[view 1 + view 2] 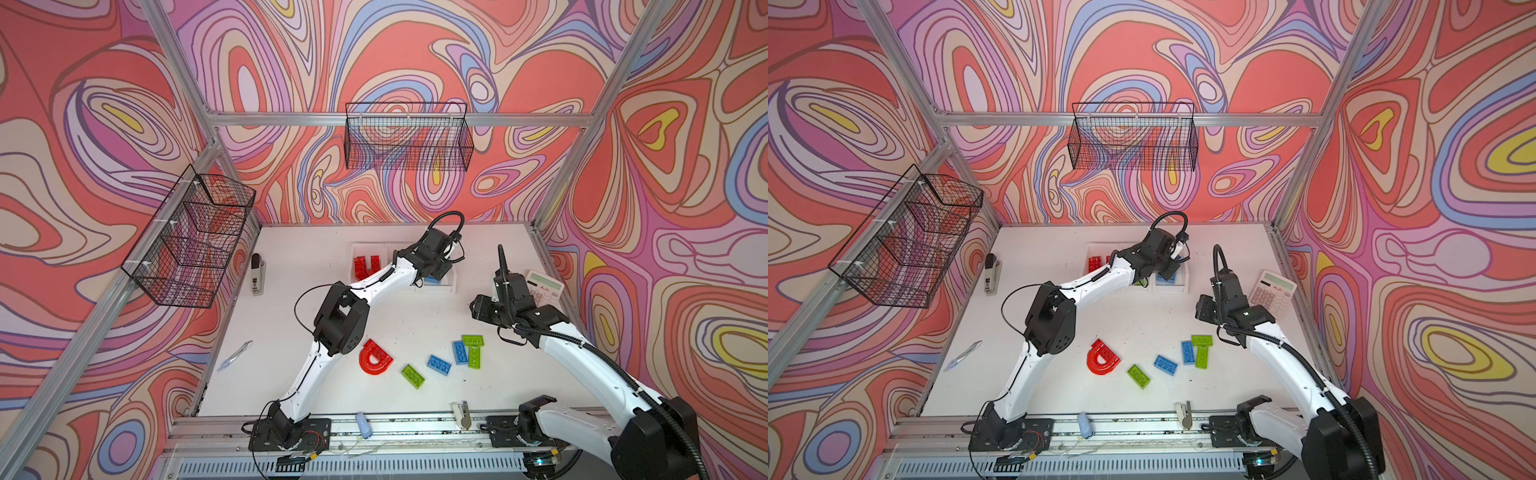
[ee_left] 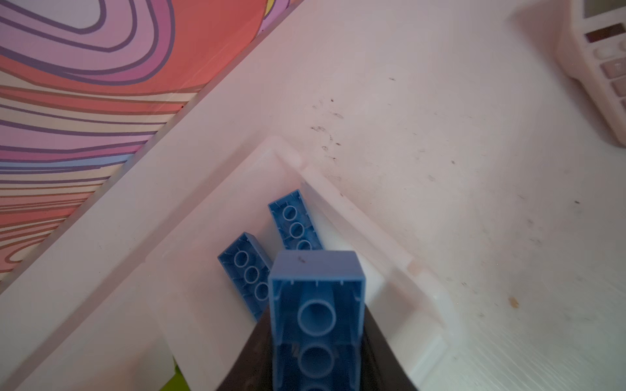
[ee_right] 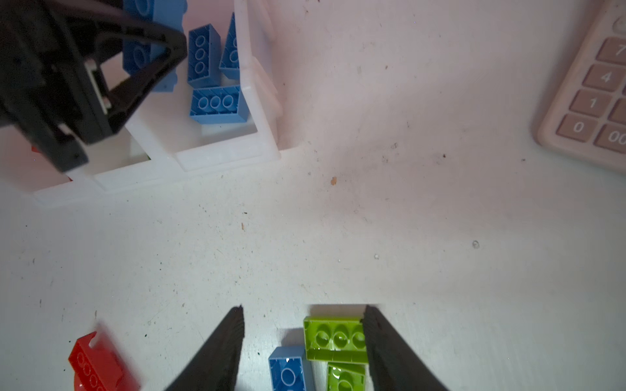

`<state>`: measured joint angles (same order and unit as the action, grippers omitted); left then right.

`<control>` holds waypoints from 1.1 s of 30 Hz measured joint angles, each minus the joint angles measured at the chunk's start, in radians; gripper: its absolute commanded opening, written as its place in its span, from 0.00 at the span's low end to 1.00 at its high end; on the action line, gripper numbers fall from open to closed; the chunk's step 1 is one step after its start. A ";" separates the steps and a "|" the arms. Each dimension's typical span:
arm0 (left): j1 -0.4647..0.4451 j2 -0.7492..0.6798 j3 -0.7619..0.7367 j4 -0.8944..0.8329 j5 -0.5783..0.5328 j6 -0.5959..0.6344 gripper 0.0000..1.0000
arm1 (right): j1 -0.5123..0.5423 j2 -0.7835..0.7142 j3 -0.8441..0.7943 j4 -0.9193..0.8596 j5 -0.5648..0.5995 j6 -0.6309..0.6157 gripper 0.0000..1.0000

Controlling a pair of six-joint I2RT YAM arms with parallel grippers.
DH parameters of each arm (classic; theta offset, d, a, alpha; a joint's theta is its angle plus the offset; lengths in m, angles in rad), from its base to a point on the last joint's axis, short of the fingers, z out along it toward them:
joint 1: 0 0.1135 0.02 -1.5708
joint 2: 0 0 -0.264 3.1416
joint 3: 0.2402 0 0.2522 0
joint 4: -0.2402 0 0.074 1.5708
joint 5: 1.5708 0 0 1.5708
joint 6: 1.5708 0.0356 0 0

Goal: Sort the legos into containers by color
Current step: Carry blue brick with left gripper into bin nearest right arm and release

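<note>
In both top views the containers [image 1: 354, 249] stand at the far middle of the desk [image 1: 415, 316], three white bins in a row. The left bin holds red bricks [image 1: 366, 266], a sliver of lime green [image 1: 1140, 283] shows in the middle bin, and blue pieces [image 1: 434, 279] lie in the right one. The left arm reaches over that right bin; its jaws are hidden under the wrist here. The unsorted legos lie on the near half of the desk. These are a red arch [image 1: 374, 360] with what looks like a red brick against it, a lime brick [image 1: 412, 376], a loose blue brick [image 1: 439, 365], and a second blue one [image 1: 459, 352] beside two lime bricks [image 1: 473, 349] set in a T. The right arm hangs beyond that cluster, near the calculator [image 1: 544, 286].

In the left wrist view the left jaws pinch a blue brick [image 2: 316, 304] by its long sides, hollow underside toward the camera. It is above a corner of the right-end bin, where three sorted blue bricks [image 2: 249, 270] already lie.

In the right wrist view the right jaws are spread and hold nothing, poised above the lime and blue cluster.

The sorting looks well along. Each bin has its color, the held brick needs only releasing, and about seven pieces remain on the desk.
</note>
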<state>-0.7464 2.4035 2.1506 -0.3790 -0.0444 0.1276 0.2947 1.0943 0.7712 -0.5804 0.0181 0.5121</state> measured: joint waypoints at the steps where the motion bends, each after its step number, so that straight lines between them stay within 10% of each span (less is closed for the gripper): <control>1: 0.005 0.021 0.027 -0.002 0.000 0.000 0.32 | 0.000 -0.012 -0.006 -0.005 -0.001 0.007 0.60; 9: 0.014 0.094 0.143 -0.019 0.020 -0.014 0.38 | 0.000 -0.061 -0.037 -0.019 -0.019 0.074 0.60; 19: 0.020 0.070 0.100 -0.005 0.030 -0.050 0.82 | 0.000 -0.047 -0.060 -0.119 0.054 0.156 0.62; 33: 0.072 -0.596 -0.552 0.211 0.039 -0.095 0.85 | 0.000 0.027 -0.107 -0.088 0.013 0.252 0.79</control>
<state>-0.6746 1.8076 1.5986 -0.1677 -0.0051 0.0322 0.2947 1.1210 0.6640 -0.6682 0.0311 0.7643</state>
